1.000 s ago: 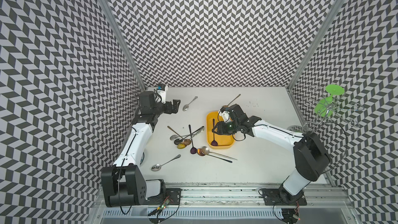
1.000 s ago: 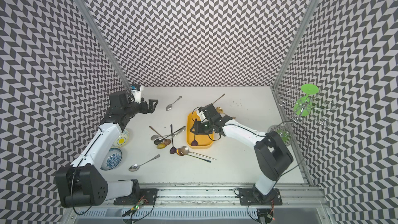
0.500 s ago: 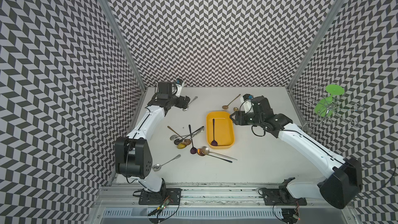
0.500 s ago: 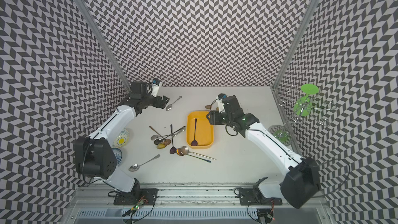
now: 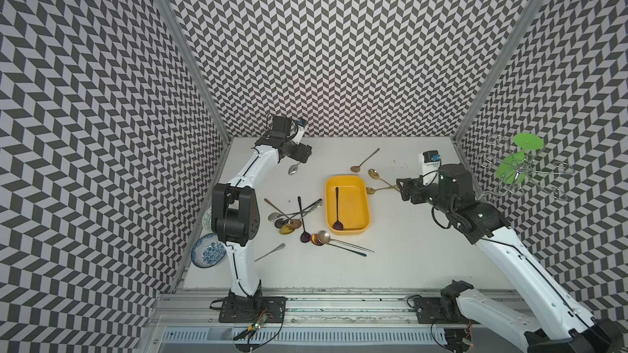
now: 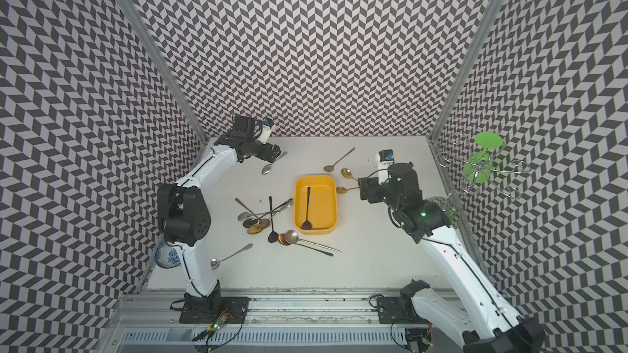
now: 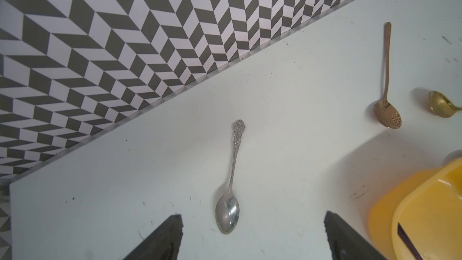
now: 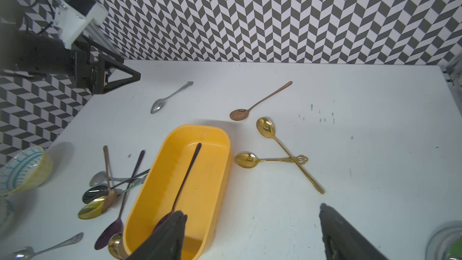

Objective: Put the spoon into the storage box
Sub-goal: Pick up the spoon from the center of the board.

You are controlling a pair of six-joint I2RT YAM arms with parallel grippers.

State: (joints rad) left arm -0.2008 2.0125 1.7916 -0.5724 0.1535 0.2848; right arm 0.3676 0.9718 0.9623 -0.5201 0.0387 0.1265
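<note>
- Chevron-patterned walls (image 5: 323, 62) close round a white tabletop (image 5: 407, 249) strewn with spoons. The yellow storage box (image 5: 356, 198) sits mid-table, and one dark spoon (image 5: 336, 205) already lies along its floor.
- Your left gripper (image 7: 252, 218) stands wide and empty, poised over the silver spoon (image 7: 231, 183) near the back wall. The spoon's bowl lies between the fingers.
- Your right gripper (image 8: 252, 212) is spread wide too and holds nothing. It sits beside the box, on the side of the two crossed gold spoons (image 8: 280, 158).
- Watch the silver spoon: it lies flat and thin. Closing across the rounded bowl rather than the handle could squirt it away or scrape your fingertips on the table.
- Watch the gold pair: lifting the lower one would drag the upper. The long plain one probably lies on top, but you cannot be sure from here.
- Only the left wrist view shows you the silver spoon's bowl in its place between the fingers. In both top views the gripper hides part of that spoon.
- The right wrist view makes one finger seem to overlap the box, while both top views show that gripper apart from the rim.
</note>
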